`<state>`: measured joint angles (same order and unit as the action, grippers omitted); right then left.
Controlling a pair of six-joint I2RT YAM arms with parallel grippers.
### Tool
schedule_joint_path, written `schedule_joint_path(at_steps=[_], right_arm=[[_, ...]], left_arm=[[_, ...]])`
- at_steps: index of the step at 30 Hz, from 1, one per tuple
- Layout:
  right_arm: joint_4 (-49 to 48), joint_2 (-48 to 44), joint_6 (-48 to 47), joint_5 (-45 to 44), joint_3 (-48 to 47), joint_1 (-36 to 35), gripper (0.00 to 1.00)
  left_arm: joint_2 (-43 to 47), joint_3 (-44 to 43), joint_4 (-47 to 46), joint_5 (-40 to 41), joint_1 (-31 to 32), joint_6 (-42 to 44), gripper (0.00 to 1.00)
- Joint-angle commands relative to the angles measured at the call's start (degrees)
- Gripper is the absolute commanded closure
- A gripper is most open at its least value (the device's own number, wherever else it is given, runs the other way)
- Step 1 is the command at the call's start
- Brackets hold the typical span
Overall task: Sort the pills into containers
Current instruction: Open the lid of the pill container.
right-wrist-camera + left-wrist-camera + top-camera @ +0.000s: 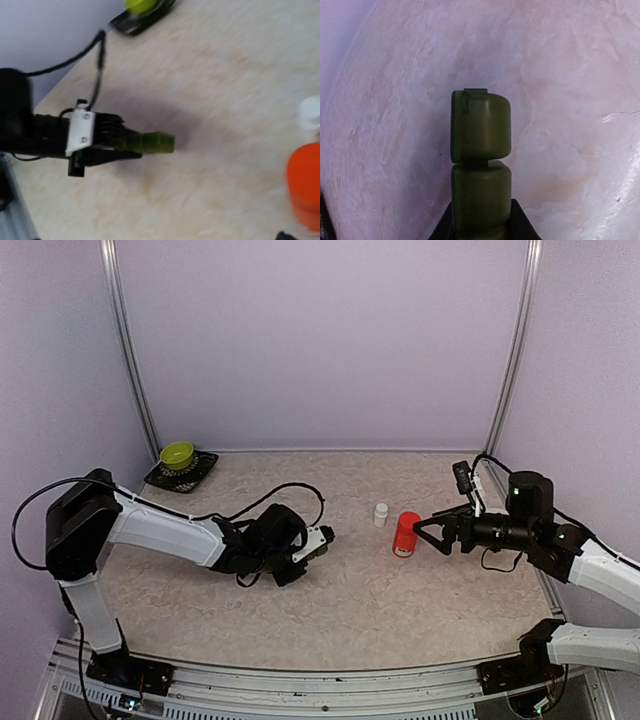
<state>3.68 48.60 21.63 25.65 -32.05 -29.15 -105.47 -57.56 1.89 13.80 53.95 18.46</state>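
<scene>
Containers (480, 150), the green strip, are clamped by one end in the left claw (481, 222), low over the table (350, 610), perhaps touching it. Right claw (428, 532) gapes beside the red bottle (405, 534). The next move probably calls for steadying the strip and opening a lid.

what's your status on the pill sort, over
Left gripper shut on one end of green container strip. Right gripper open beside red bottle. White bottle next to it. No pills in view.
</scene>
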Motion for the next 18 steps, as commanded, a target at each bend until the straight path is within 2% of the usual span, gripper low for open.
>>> schedule_joint_path(at_steps=[1, 5, 9, 18], right_arm=[[3.5, 4.0, 4.2, 9.9, -0.9, -0.8, 0.0], [0.1, 3.0, 4.3, 10.2, 0.9, -2.3, 0.0], [-3.5, 3.5, 8.3, 11.5, 2.1, -3.0, 0.0], [-8.7, 10.6, 12.7, 11.5, -1.1, -9.3, 0.0]], left_arm=[[6.3, 2.0, -7.1, 12.1, 6.1, 1.3, 0.88], [9.0, 2.6, -9.2, 16.0, 11.6, 1.8, 0.88], [10.7, 3.5, -13.2, 20.7, 17.0, 3.0, 0.88], [14.0, 5.7, -19.5, 22.1, 23.7, 4.5, 0.87]])
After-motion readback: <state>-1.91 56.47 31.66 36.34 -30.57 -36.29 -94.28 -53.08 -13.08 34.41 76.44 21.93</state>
